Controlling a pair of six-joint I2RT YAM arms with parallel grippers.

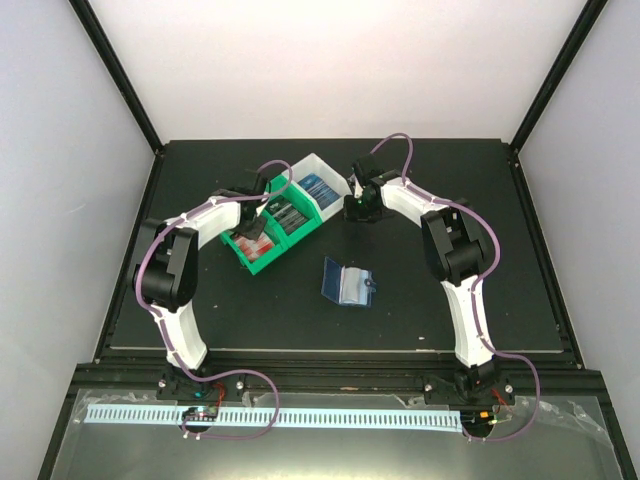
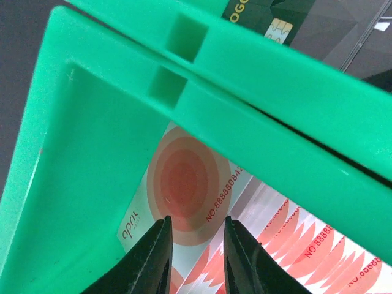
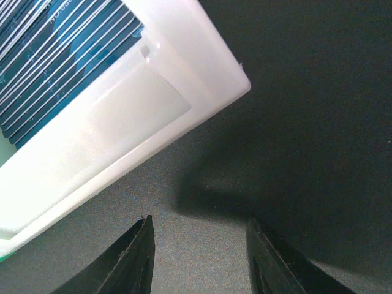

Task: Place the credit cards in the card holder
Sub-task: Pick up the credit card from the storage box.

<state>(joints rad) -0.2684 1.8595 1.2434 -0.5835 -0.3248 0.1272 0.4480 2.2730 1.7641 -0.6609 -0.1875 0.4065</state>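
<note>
The red-and-white credit cards point(image 2: 184, 184) lie stacked in the near green compartment of the bin point(image 1: 262, 252). My left gripper point(image 2: 196, 222) is open, its tips just above the top card's red circle, gripping nothing; in the top view it point(image 1: 254, 233) is inside that compartment. Dark cards point(image 2: 294, 24) fill the middle compartment and blue cards point(image 3: 55, 55) the white far one. The card holder point(image 1: 348, 283) lies open on the table, blue-grey inside up. My right gripper point(image 3: 199, 222) is open and empty over bare table beside the bin's white end point(image 3: 202, 73).
The green-and-white three-compartment bin point(image 1: 300, 165) sits diagonally at the back middle of the black table. Green dividers point(image 2: 257, 122) stand close ahead of my left fingers. Black frame posts rise at the table's back corners.
</note>
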